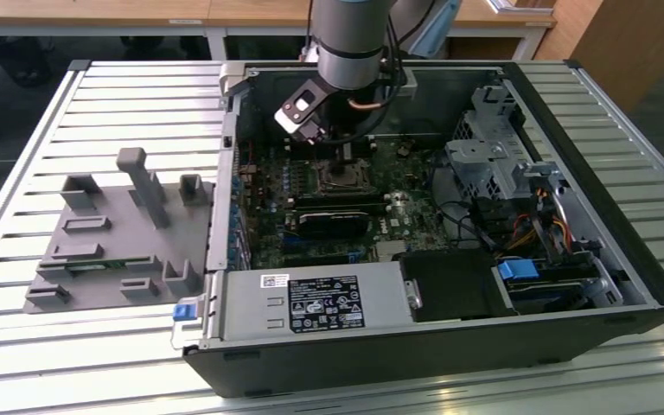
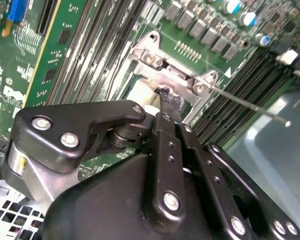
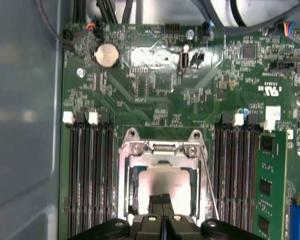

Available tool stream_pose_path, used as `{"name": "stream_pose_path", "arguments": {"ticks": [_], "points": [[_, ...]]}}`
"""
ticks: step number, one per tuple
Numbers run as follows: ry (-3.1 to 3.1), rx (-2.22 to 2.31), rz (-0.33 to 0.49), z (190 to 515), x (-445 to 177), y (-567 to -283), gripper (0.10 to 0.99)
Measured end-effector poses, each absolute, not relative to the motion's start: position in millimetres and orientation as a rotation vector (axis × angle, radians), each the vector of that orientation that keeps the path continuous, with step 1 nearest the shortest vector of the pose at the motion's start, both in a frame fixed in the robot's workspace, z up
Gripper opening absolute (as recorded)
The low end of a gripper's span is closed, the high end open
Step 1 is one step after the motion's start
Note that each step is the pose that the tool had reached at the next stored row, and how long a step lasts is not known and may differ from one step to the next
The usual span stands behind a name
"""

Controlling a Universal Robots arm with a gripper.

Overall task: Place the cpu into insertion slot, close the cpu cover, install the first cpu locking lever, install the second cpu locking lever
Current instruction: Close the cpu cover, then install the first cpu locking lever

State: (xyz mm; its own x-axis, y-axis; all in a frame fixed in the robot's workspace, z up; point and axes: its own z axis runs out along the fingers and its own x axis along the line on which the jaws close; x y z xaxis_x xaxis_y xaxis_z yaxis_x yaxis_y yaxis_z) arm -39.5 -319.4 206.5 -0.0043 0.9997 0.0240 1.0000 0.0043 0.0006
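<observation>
The cpu (image 3: 165,182) lies flat in the insertion slot (image 1: 338,179) on the green motherboard, its pale metal top showing through the cut-out of the cpu cover (image 3: 162,149). The cover's silvery frame lies down around the chip. My gripper (image 3: 162,202) is shut, its two dark fingers pressed together with the tips resting on the chip's near edge. In the second wrist view the gripper (image 2: 166,97) tip touches the socket frame. A thin metal locking lever (image 2: 250,106) sticks out free from the socket's side, and it runs beside the cover in the first wrist view (image 3: 208,182).
Long black memory slots (image 3: 87,175) flank the socket on both sides. A black card (image 1: 332,220) and a green card (image 3: 270,185) stand close by. The drive cage (image 1: 488,160) and case walls hem the arm in. A grey fixture (image 1: 113,233) sits outside on the slatted table.
</observation>
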Motion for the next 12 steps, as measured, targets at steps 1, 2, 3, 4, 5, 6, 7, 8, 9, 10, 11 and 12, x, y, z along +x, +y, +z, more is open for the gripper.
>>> {"name": "stream_pose_path", "arguments": {"ticks": [1, 2, 3, 4, 5, 6, 7, 8, 9, 10, 11, 12], "points": [[-2.214, -2.205, -0.027, 206.5, -38.0, -319.4, 0.106], [-2.214, -2.205, -0.027, 206.5, -36.7, -319.4, 0.106], [-2.214, -2.205, -0.027, 206.5, -35.6, -319.5, 0.106], [-2.214, -2.205, -0.027, 206.4, -34.8, -319.4, 0.106], [-2.214, -2.205, -0.027, 206.5, -34.0, -319.4, 0.106], [-2.214, -2.205, -0.027, 206.5, -33.2, -319.4, 0.106], [-2.214, -2.205, -0.027, 206.5, -32.7, -319.4, 0.106], [-2.214, -2.205, -0.027, 206.5, -32.3, -319.4, 0.106], [-2.214, -2.205, -0.027, 206.5, -32.2, -319.4, 0.106], [-2.214, -2.205, -0.026, 206.5, -32.1, -319.4, 0.106], [-2.214, -2.205, -0.027, 206.5, -32.1, -319.4, 0.106], [-2.214, -2.205, -0.026, 206.8, -32.1, -319.4, 0.106]]}}
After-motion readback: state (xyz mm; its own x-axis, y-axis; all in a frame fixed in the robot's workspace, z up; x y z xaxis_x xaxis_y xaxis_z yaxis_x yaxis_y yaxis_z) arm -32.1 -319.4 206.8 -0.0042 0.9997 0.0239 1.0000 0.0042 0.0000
